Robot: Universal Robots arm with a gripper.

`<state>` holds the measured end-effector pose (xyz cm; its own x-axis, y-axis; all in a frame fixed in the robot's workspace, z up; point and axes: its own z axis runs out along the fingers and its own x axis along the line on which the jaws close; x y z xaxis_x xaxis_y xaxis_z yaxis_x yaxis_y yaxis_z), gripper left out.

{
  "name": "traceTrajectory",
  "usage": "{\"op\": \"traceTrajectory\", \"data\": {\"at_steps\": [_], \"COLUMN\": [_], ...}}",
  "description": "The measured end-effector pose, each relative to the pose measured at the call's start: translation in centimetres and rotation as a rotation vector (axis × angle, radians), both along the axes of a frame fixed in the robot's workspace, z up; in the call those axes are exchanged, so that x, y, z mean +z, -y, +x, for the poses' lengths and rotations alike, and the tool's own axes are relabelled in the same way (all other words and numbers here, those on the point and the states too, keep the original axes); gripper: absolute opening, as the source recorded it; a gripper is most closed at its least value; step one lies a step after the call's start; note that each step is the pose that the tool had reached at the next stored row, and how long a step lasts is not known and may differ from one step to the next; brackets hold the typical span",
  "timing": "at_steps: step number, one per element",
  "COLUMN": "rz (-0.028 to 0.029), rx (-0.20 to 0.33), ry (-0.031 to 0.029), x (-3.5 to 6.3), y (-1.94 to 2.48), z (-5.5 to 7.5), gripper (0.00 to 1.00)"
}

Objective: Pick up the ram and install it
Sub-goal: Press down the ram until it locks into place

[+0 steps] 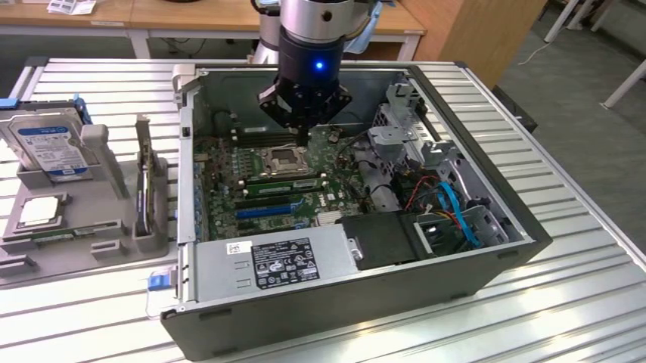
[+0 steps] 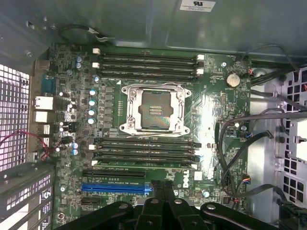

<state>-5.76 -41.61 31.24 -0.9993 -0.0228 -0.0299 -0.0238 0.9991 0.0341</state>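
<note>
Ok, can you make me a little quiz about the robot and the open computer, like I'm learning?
1. True or false: the gripper hangs over the motherboard inside the open computer case.
2. Where is the hard drive? A in the case; B in the grey holder at the exterior view's left; C in the gripper.
3. Fill in: the gripper's fingers are ___.
Key: 1 true; 2 B; 3 shut.

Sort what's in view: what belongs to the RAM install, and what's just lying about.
Job: ram in its tray holder; memory slots; gripper, above the motherboard.
Lying about: hard drive; loose CPU chip; power supply; blue cables.
</note>
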Motion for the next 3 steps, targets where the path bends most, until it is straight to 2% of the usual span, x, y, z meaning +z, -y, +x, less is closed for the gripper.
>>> {"op": "traceTrajectory", "data": {"at_steps": [3], "rz": [0.0000], "rx": [0.000], "ry": [0.0000], "x": [0.00], "y": [0.00], "z": [0.00], "gripper": [0.10]}}
